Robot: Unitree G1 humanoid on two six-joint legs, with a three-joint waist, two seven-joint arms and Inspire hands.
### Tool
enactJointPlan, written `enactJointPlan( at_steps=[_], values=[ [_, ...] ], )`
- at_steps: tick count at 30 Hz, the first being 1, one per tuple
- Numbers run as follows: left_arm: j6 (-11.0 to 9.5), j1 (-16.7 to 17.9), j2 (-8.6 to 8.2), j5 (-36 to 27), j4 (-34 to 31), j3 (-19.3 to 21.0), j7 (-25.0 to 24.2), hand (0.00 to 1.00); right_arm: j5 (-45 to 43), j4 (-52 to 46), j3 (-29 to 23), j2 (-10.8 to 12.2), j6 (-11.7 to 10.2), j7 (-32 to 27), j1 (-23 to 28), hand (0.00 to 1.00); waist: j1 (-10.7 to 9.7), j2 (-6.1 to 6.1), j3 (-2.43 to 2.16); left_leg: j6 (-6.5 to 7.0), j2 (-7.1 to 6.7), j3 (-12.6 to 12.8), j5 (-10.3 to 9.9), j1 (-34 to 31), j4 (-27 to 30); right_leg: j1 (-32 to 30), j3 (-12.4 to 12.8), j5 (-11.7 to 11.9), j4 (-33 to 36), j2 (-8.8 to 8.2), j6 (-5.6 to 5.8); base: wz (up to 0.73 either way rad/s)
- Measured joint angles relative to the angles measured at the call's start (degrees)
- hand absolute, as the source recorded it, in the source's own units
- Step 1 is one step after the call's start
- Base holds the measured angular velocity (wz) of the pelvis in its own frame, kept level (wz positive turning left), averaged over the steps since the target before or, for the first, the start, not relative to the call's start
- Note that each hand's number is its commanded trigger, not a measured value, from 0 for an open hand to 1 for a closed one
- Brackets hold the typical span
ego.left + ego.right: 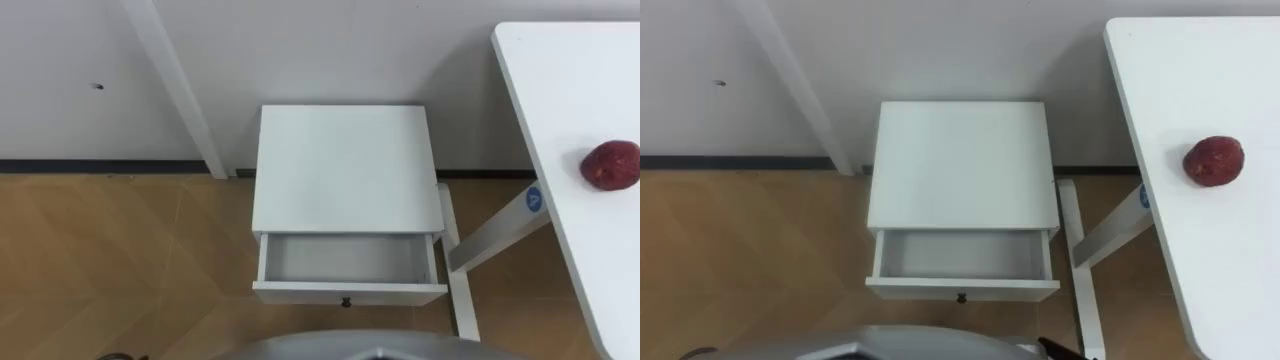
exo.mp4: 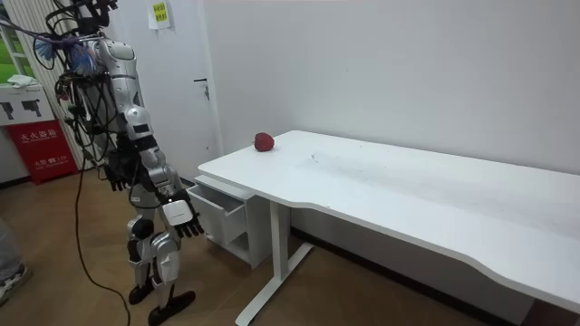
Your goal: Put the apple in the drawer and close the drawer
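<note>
the robot is standing on the wooden floor facing a small white cabinet that is sitting against the wall, just beside the end of the white counter. the cabinet's drawer is standing pulled out toward the robot, its inside showing bare, with a small dark knob on its front panel. the red apple is lying on the counter near the end closest to the cabinet, to the robot's right, well apart from the drawer and touched by neither hand. in the room view the left hand is hanging low at the robot's side with its fingers spread and loose, holding nothing. the right hand is hanging slightly forward toward the cabinet, fingers likewise relaxed and apart, also holding nothing.
</note>
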Motion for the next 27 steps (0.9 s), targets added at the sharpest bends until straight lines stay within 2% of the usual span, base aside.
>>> enactJointPlan(
  at_steps=[5, 11, 19, 25, 27],
  values=[
    [-0.3, -0.1, 0.04, -0.1, 0.0, -0.1, 0.0, 0.0, -0.1, 0.0, -0.1, 0.0, -0.4, -1.3, -0.1, 0.0, 0.0, 0.23, -0.06, 0.0, -0.01, 0.0, 0.0, 0.0, -0.1, -0.2, 0.0, 0.0, 0.0, -0.01, 0.03, 0.0],
    [-0.8, -0.2, 0.03, -0.1, 0.2, 0.0, 0.4, 0.0, 1.3, 0.0, -4.1, 0.1, -1.2, -5.1, -0.2, 0.0, -0.1, 0.64, 0.01, 0.0, -0.03, 0.1, 0.0, 0.0, -0.3, -0.4, 0.0, 0.0, 0.0, -0.02, 0.04, 0.0],
    [-1.2, 0.4, 0.05, -0.2, 0.2, 1.7, 2.7, 0.0, 12.5, -1.1, -11.8, 0.3, -1.7, -10.0, 0.1, 0.0, -0.9, 0.51, -0.02, 0.02, -0.01, 1.2, 0.0, 0.1, -0.3, -0.9, 1.0, 0.1, 0.1, -0.02, 0.07, -0.07],
    [-1.2, 0.2, 0.12, -0.2, 0.9, 1.8, 3.7, 0.0, 23.5, -5.4, -18.4, 0.4, -1.9, -17.8, 0.5, 0.0, -2.9, 0.87, -0.24, 0.03, 0.06, 1.5, 0.0, 0.1, -0.8, -0.9, 1.4, 0.1, 0.2, 0.05, 0.11, -0.03],
    [-1.2, 0.3, 0.17, -0.2, 0.8, 2.3, 3.9, 0.0, 26.3, -8.4, -21.1, 0.4, -3.0, -21.6, 1.0, 0.0, -3.4, 0.74, -0.42, 0.03, 0.01, 1.6, 0.0, 0.1, -0.7, -0.9, 1.5, 0.2, 0.4, 0.04, 0.11, 0.0]
  ],
)
